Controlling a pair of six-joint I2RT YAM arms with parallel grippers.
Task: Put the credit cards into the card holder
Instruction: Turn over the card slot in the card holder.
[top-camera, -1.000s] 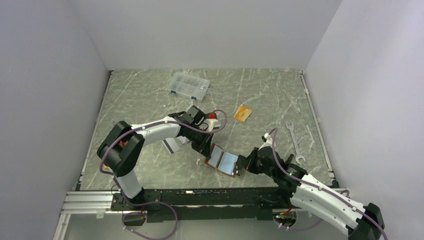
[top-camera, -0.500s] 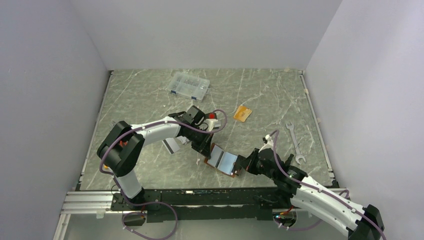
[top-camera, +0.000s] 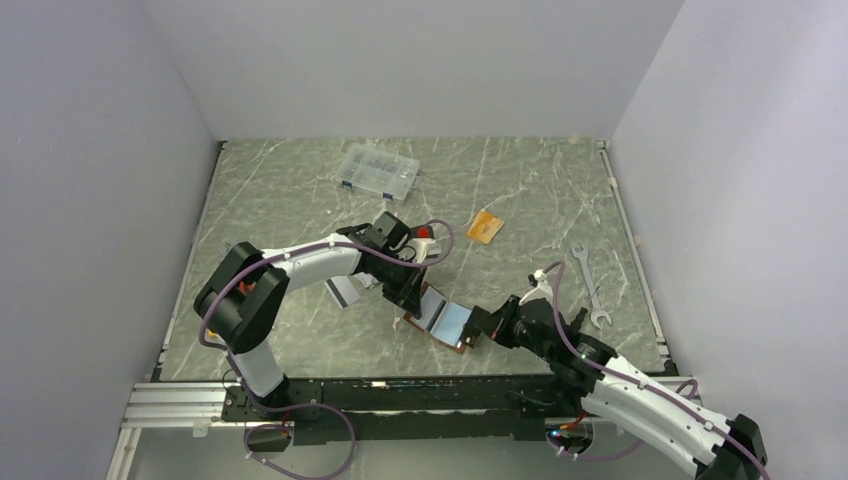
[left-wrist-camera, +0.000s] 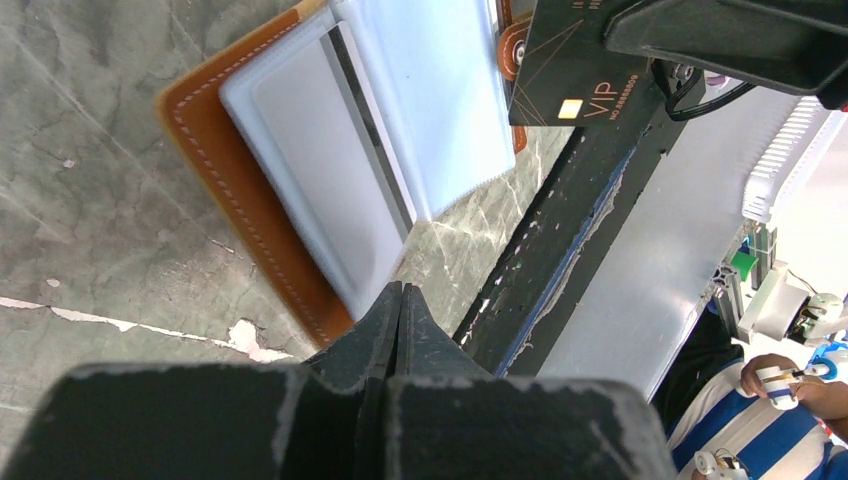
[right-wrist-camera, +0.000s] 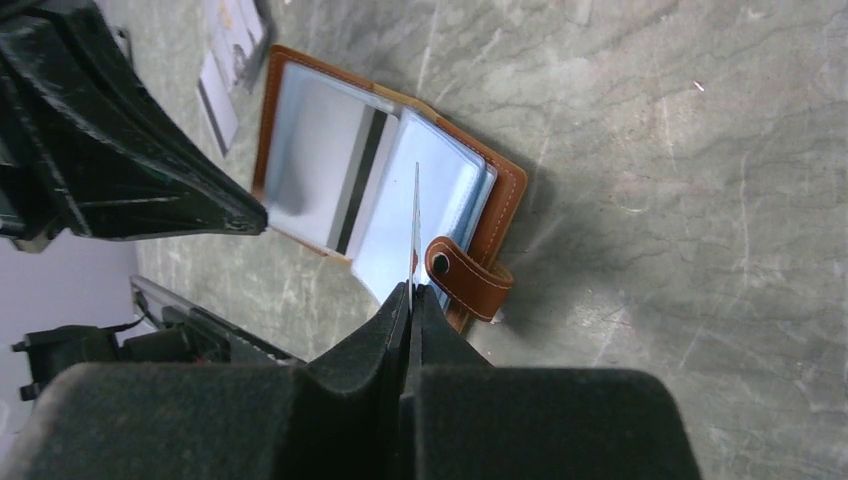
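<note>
The brown leather card holder (top-camera: 444, 322) lies open near the table's front edge, clear sleeves up. A silver-grey card with a dark stripe (left-wrist-camera: 330, 190) sits in its left sleeve. My right gripper (top-camera: 482, 325) is shut on a dark card marked VIP (left-wrist-camera: 572, 70). It holds this card on edge over the right sleeve (right-wrist-camera: 416, 225), beside the snap strap (right-wrist-camera: 468, 275). My left gripper (left-wrist-camera: 400, 292) is shut, its tips at the holder's left edge (right-wrist-camera: 252, 215). An orange card (top-camera: 485, 227) lies farther back. Another silver-grey card (top-camera: 340, 291) lies left of the holder.
A clear compartment box (top-camera: 378, 170) stands at the back. A wrench (top-camera: 590, 285) lies at the right. The black and metal rail (left-wrist-camera: 600, 260) runs along the table's front edge, close to the holder.
My right gripper has stayed nearly in place with the dark card, over the holder. The holder has shifted slightly left. The left gripper has stayed at the holder's left edge.
</note>
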